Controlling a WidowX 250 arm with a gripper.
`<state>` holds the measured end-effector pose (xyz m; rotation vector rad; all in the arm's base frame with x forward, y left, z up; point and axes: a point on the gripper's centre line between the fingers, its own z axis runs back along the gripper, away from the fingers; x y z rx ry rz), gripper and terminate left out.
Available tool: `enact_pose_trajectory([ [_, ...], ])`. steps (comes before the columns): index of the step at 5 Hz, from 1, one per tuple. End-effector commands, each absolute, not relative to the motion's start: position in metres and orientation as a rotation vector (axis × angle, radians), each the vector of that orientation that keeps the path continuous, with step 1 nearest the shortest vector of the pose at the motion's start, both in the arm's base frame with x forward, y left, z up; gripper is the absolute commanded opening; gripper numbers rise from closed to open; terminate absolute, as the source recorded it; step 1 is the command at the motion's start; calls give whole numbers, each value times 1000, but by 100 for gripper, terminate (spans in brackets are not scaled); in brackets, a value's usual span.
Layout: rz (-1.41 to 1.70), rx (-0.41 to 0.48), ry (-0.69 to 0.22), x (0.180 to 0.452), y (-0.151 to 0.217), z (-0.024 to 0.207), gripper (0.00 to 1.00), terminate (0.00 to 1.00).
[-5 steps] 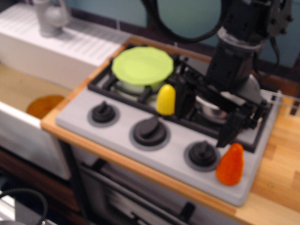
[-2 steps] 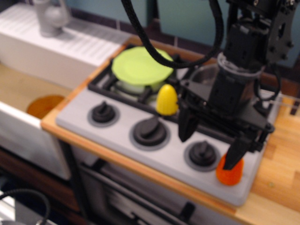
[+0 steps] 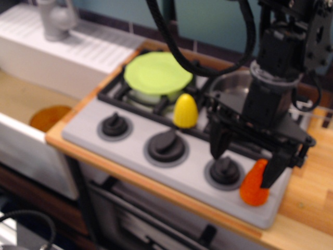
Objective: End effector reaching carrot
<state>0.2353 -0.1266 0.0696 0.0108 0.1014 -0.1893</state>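
Note:
The carrot [image 3: 253, 186] is a small bright orange cone standing at the front right corner of the grey toy stove [image 3: 130, 151], next to the right knob [image 3: 225, 171]. My black gripper [image 3: 245, 161] hangs over that knob with its fingers pointing down and spread wide, open and empty. Its right finger [image 3: 274, 169] stands in front of the carrot's upper right side. Its left finger [image 3: 217, 145] is just above and behind the knob. I cannot tell if the right finger touches the carrot.
A yellow cone toy [image 3: 184, 111] stands at the burner edge. A green plate [image 3: 157, 73] lies on the back left burner, and a metal pot [image 3: 231, 88] sits behind the wrist. Two more knobs [image 3: 166, 147] are on the stove front. A sink [image 3: 31, 107] lies left.
The gripper has come forward from over the burners to the right knob, then shifted right, so its right finger now stands by the carrot. The carrot has not moved.

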Motion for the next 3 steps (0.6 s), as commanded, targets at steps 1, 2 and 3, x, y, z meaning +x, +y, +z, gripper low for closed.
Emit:
enact_pose_trajectory([
  [1, -195, -23, 24, 247, -142, 64, 100, 0],
  [2, -199, -28, 14, 249, -143, 58, 100, 0],
  [3, -200, -40, 15, 251, -141, 50, 100, 100],
])
